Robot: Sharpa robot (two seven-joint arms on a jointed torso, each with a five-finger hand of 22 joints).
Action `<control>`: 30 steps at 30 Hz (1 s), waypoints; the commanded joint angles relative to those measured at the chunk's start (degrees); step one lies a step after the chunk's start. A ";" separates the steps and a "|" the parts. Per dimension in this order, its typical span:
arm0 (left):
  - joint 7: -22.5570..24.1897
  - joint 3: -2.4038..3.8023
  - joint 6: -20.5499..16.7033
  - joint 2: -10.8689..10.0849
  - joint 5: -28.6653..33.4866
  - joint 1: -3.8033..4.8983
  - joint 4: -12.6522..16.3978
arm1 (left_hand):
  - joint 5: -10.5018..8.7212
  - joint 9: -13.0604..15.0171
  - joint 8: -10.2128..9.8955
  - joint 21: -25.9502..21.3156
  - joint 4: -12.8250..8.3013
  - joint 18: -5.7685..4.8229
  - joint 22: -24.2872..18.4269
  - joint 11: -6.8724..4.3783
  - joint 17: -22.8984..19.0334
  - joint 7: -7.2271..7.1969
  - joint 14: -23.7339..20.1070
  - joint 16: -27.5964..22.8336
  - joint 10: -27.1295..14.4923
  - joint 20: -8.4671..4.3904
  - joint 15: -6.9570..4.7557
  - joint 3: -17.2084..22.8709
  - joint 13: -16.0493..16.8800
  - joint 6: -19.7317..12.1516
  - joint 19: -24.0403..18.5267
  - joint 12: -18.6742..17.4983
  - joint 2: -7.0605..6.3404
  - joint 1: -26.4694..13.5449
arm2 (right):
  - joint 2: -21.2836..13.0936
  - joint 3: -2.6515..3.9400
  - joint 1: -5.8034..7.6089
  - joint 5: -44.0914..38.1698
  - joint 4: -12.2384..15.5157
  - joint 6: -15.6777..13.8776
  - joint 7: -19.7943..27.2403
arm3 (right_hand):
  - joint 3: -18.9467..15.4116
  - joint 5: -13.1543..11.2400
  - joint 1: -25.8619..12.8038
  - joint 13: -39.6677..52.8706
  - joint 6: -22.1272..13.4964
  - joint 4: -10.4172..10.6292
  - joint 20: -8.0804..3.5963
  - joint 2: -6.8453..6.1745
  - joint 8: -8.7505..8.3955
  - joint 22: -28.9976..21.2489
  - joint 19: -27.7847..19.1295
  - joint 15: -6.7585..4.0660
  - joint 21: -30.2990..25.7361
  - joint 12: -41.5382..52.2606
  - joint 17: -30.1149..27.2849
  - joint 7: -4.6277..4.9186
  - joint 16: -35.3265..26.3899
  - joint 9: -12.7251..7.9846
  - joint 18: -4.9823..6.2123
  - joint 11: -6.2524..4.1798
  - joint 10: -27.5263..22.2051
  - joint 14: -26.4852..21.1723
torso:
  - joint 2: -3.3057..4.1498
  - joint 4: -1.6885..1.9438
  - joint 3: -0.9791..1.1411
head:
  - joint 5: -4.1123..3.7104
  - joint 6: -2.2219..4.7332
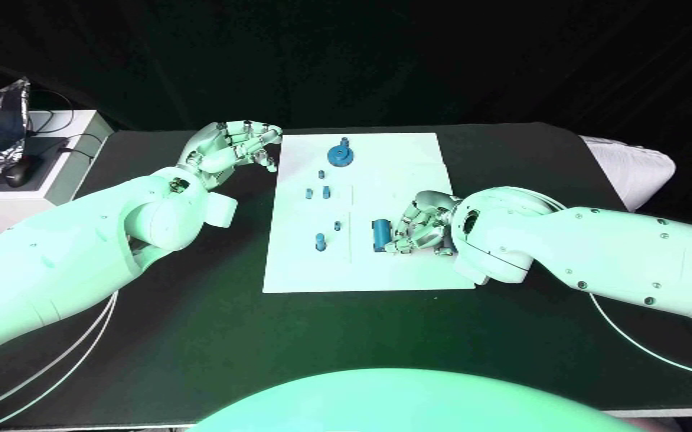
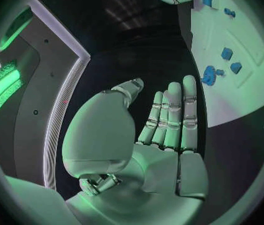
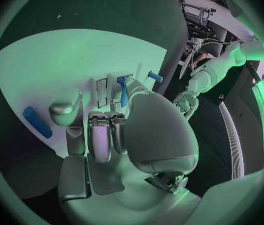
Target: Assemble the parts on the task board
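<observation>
Hovering above the task board [image 1: 361,252], the right robot hand [image 1: 418,224] curls over a blue part [image 1: 381,235]; whether it grips is unclear. The left robot hand [image 1: 231,147] hovers open beside the board, over the surface [image 1: 173,352].

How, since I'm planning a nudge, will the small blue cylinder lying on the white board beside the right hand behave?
The small blue cylinder lies on its side on the flat white task board, so it would probably roll. It looks rigid and smooth, so likely light and perhaps slippery.
</observation>
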 commanded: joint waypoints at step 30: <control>0.25 0.04 1.07 0.28 -0.32 -0.19 -0.17 | -0.07 -0.13 0.06 -0.46 0.11 0.32 -0.17 0.10 -0.07 0.15 0.05 0.36 -0.46 0.14 -0.06 -0.38 -0.06 -0.38 0.49 -0.36 0.67 0.52 | -7.94 0.73 2.43 3.48 2.38 -2.61 6.62 | -7.36 -5.83 -2.32 14.63 -3.61 0.22 0.41 0.72 -1.17 0.58 0.10 0.75 -1.35 -0.37 13.80 1.71 0.03 -0.89 -0.42 1.14 5.54 5.88 | -0.09 -0.14 -0.01 | -0.25 0.68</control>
